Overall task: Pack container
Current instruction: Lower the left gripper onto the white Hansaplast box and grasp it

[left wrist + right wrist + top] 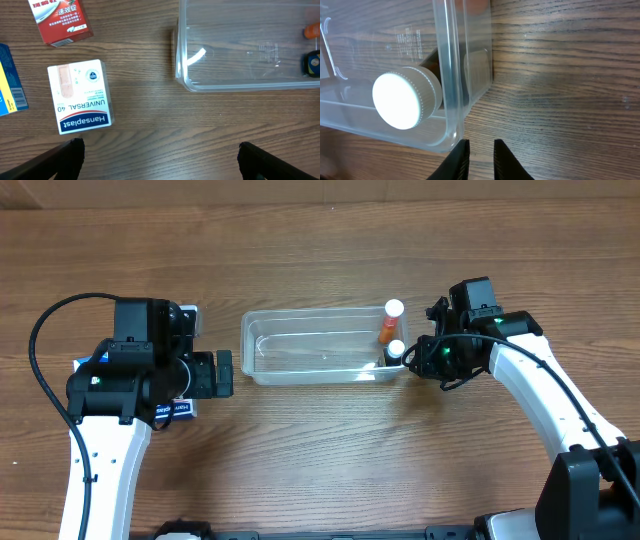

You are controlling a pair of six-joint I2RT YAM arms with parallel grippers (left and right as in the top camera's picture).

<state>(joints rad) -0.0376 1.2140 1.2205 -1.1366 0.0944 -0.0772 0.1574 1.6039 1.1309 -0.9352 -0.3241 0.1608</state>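
Note:
The clear plastic container point(320, 314) lies mid-table. Inside its right end stand an orange bottle point(387, 332) with a white cap and a dark bottle with a white cap point(396, 349). My left gripper point(225, 373) is open and empty, just left of the container; in the left wrist view its fingers point(160, 150) are spread wide over bare wood below the container's corner point(187, 82). My right gripper point(415, 360) sits against the container's right end. In the right wrist view its fingers point(479, 155) are nearly together and empty, beside the container wall point(451, 75) and the white cap point(405, 100).
A white Hansaplast plaster box point(80, 97), a red box point(60, 20) and a blue box point(10, 82) lie on the wooden table left of the container, mostly hidden under my left arm in the overhead view.

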